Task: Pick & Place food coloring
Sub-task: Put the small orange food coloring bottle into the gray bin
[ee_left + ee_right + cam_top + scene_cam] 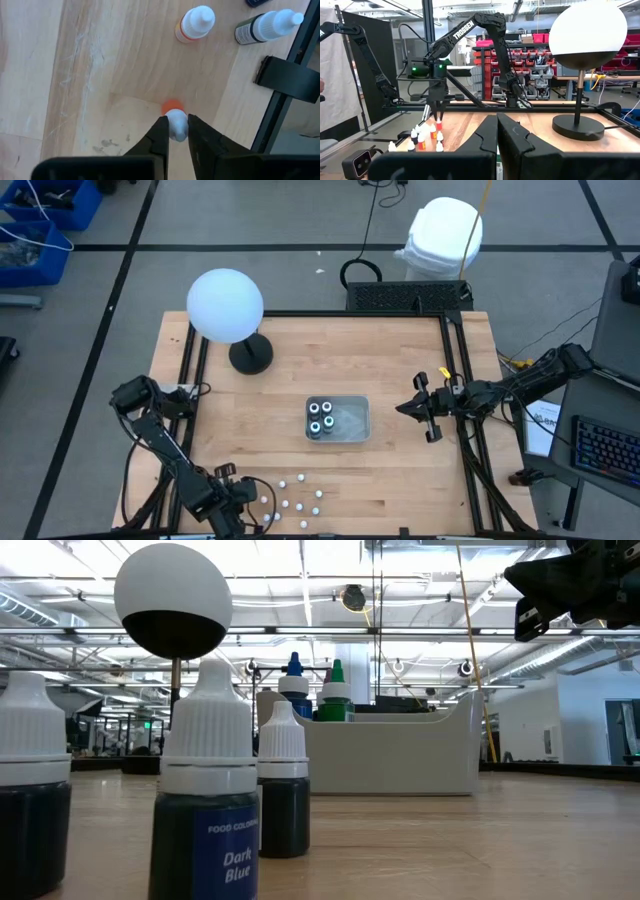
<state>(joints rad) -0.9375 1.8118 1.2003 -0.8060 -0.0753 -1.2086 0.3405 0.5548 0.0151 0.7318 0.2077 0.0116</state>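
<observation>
Several small food coloring bottles point(295, 500) with white caps stand in a loose group near the table's front edge, left of centre. In the low view the closest one is a dark blue bottle point(205, 820). My left gripper point(240, 500) points down at the left end of this group and is shut on an orange bottle point(172, 106). Several bigger bottles point(320, 418) stand in the grey tray point(355, 420) at the table's middle. My right gripper point(405, 408) hovers shut and level right of the tray, holding nothing. My left gripper pinches the orange bottle's white cap point(176, 125) between its two fingers point(159, 131), coming from above and pointing down. The bottle is upright below the fingers. Whether its base stands on the table, I cannot tell.
A white globe lamp point(226, 305) on a dark round base point(250, 355) stands at the far left. Two more bottles, one orange point(195, 22) and one dark point(267, 26), stand close to the held one. A black frame rail point(287, 80) runs beside them.
</observation>
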